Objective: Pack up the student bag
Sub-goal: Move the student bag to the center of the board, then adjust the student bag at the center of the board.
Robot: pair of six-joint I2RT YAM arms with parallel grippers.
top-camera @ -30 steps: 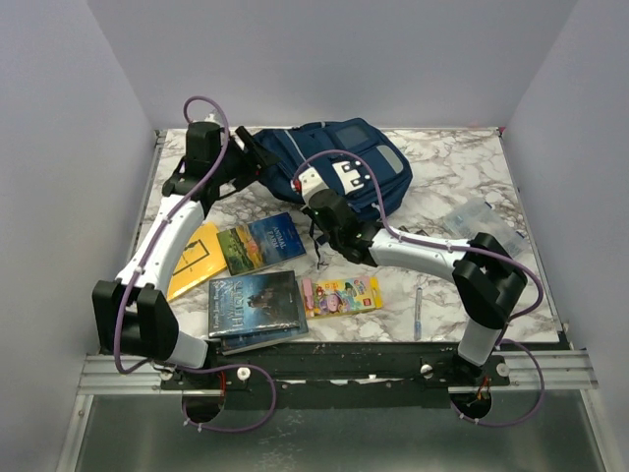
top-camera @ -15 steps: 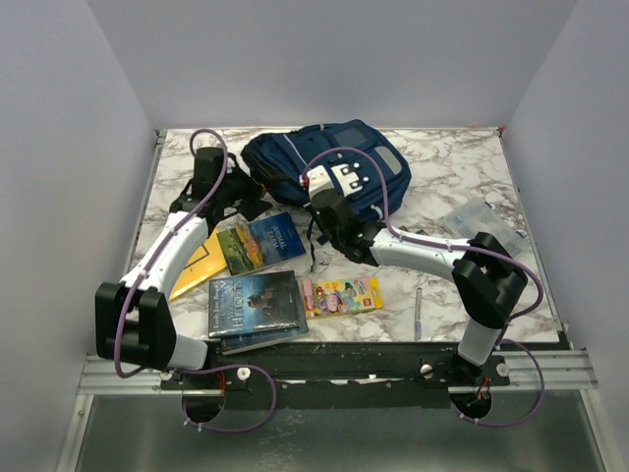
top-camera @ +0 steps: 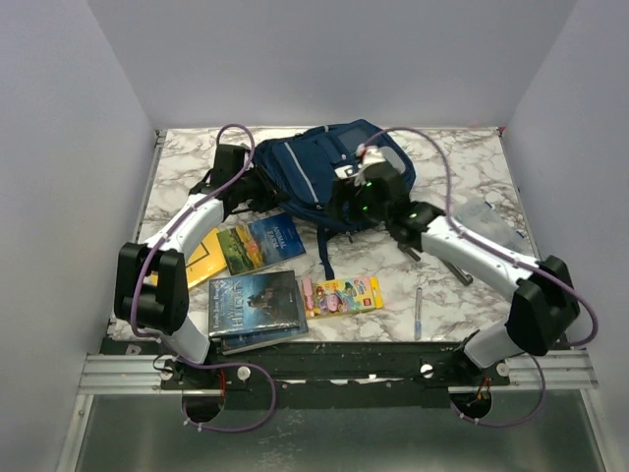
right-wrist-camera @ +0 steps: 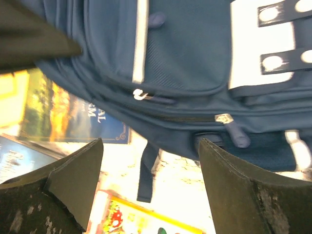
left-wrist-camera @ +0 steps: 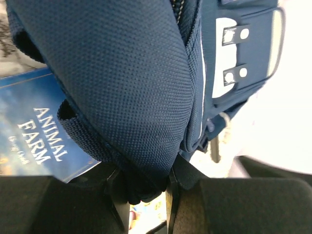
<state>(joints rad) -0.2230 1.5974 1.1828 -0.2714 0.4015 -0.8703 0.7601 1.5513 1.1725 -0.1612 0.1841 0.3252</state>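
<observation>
Right fingers (right-wrist-camera: 73, 180) have released, spread; left fingers (left-wrist-camera: 53, 204) pinch student bag (top-camera: 314, 172) on marble tabletop (top-camera: 472, 157).

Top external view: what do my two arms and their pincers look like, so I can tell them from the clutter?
Both the left arm and right arm have white link shells between bulky black joint housings, with a purple cable looping along each. The left pincer and right pincer have black fingers; the right's look scuffed.
</observation>
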